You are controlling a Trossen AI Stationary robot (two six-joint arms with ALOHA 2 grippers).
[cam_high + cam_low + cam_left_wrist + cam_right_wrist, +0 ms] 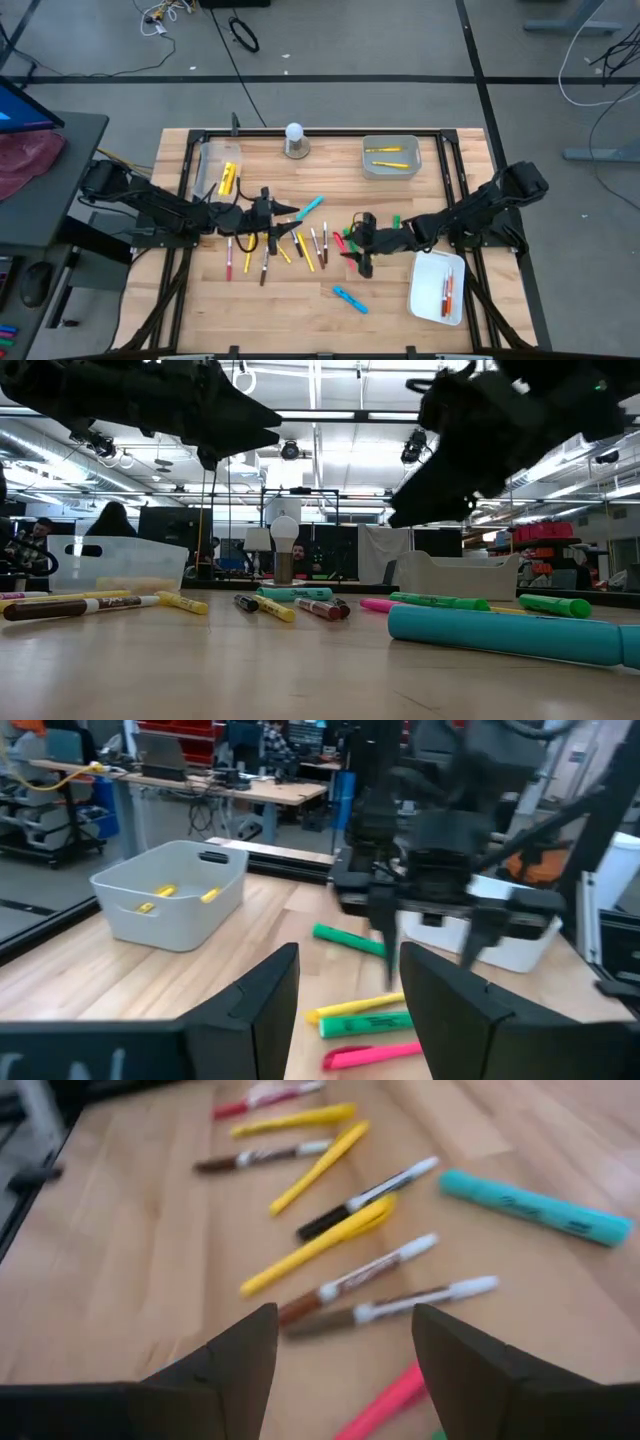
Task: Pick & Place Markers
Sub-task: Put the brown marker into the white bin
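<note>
Many markers [285, 245] lie loose on the middle of the wooden table: yellow, brown-capped, red, pink and green. A teal one [310, 207] lies farther back and a blue one [350, 299] nearer the front. My left gripper [290, 211] hangs level and open above the left part of the scatter, nothing between its fingers [262, 1010]. My right gripper [353, 246] slants down, open, above the right part. Through its gap show brown-capped markers [385, 1308] and a pink one [385, 1400]. The low view shows both grippers clear of the table.
A grey tray [390, 170] at the far right holds yellow markers. A clear tray [210, 160] at the far left holds yellow ones too. A white tray [430, 300] at the near right holds red ones. A white ball on a round base [294, 140] stands at the far edge.
</note>
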